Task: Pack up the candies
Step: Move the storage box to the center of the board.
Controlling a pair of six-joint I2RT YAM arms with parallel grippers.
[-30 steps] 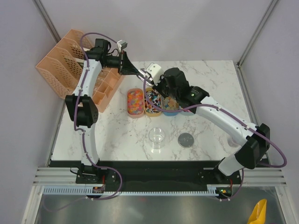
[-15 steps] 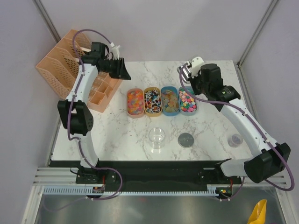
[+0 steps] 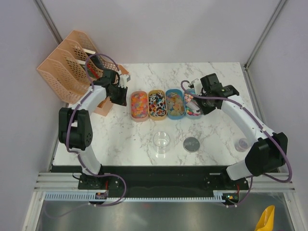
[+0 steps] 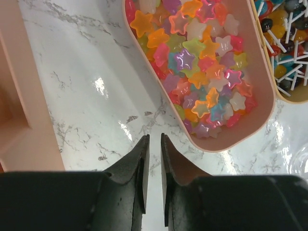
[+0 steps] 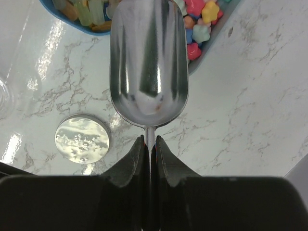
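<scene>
Four oval trays of candies stand in a row: star candies (image 3: 139, 105) (image 4: 197, 62), lollipops (image 3: 157, 104) (image 4: 284, 29), pastel pieces (image 3: 175, 104) (image 5: 86, 12) and flower-shaped sweets (image 3: 194, 107) (image 5: 199, 19). My right gripper (image 3: 198, 101) (image 5: 149, 139) is shut on the handle of a metal scoop (image 5: 149, 62). The scoop is empty and its tip is over the rightmost blue tray (image 5: 211, 45). My left gripper (image 3: 119, 94) (image 4: 154, 137) is low over the marble just left of the pink tray (image 4: 240, 137). Its jaws are almost together with nothing between them.
A clear round jar (image 3: 161, 140) and its grey lid (image 3: 192, 144) (image 5: 83, 138) lie in front of the trays. Another small jar (image 3: 242, 144) stands at the right. Peach file racks (image 3: 65, 65) and a peach organiser (image 4: 19, 96) stand at the back left.
My left arm has dropped from the back to the table beside the pink tray. My right arm has come down and forward with the scoop to the rightmost tray.
</scene>
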